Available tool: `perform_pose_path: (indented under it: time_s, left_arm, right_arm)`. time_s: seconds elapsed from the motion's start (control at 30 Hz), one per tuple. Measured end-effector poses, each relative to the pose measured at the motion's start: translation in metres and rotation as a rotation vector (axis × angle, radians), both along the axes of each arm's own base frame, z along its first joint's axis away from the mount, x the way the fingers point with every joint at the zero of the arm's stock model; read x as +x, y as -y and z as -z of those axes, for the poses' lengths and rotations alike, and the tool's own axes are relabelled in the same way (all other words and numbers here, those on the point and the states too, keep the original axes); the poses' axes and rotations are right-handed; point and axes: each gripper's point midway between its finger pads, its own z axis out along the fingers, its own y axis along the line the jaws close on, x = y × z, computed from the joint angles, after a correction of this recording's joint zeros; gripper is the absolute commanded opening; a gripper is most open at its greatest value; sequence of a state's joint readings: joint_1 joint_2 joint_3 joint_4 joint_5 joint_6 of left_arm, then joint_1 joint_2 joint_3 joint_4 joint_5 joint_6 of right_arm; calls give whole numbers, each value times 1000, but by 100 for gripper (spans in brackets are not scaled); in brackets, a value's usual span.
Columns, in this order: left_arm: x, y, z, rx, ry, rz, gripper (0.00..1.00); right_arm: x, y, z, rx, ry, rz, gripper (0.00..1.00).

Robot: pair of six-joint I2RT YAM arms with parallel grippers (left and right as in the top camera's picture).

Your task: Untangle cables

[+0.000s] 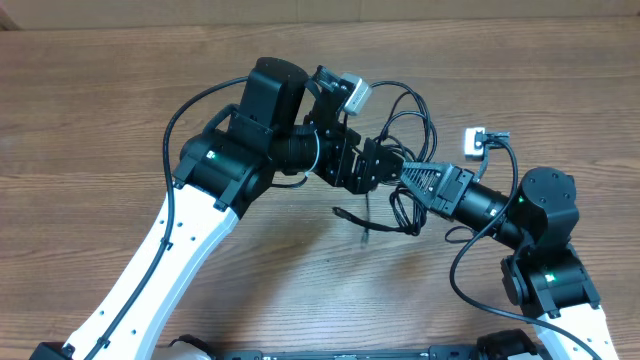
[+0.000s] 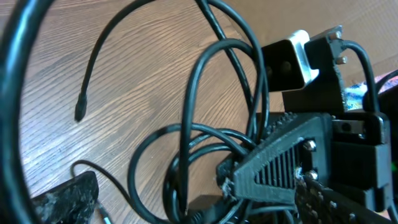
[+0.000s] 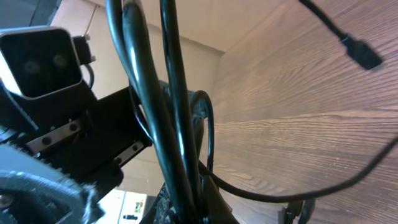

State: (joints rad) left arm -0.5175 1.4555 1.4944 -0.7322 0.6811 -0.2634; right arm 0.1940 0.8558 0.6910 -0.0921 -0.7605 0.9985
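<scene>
Thin black cables, not yet separated, are being crowded over the brown wooden desk by the left end effector and right end effector, grips indiscernible.

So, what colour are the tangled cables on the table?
Black, all of the cables; the left wrist view shows it best.

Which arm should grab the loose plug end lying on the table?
Probably left: the loose plug end lies nearer the left end effector; the right end effector sits beyond the bunched cables.
</scene>
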Motion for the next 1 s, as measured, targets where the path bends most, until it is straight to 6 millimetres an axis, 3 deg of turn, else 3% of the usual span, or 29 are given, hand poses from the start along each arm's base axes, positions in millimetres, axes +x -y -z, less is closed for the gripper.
perform_pose_path:
  time_s: [0.07,0.1,0.2,0.23,0.47,0.7,0.73,0.83,1.0]
  left_arm:
    - [1,0,0,1,3,-3,90]
    - [1,0,0,0,6,-4,66]
    - [2,0,-2,-5,7,-8,35]
    - [3,1,-2,-7,11,-8,32]
    - [3,1,-3,-10,6,-12,24]
    - [-1,5,-3,-10,5,1,33]
    - [-1,5,-3,-10,5,2,31]
    - [-3,7,-3,-11,6,8,4]
    - [-2,7,-3,-10,7,4,4]
  right_arm:
    - [-1,0,0,1,1,-4,4]
    - [-1,-1,0,2,1,-8,4]
    - [-3,-2,-1,4,1,-19,4]
    - [-3,-2,-1,4,1,-21,4]
    - [-4,-3,-1,6,1,-29,4]
    - [-6,-4,-1,8,1,-39,4]
    - [-6,-4,-1,8,1,-40,4]
    - [-7,-5,-1,9,0,-47,4]
    - [-8,-5,-2,9,3,-55,4]
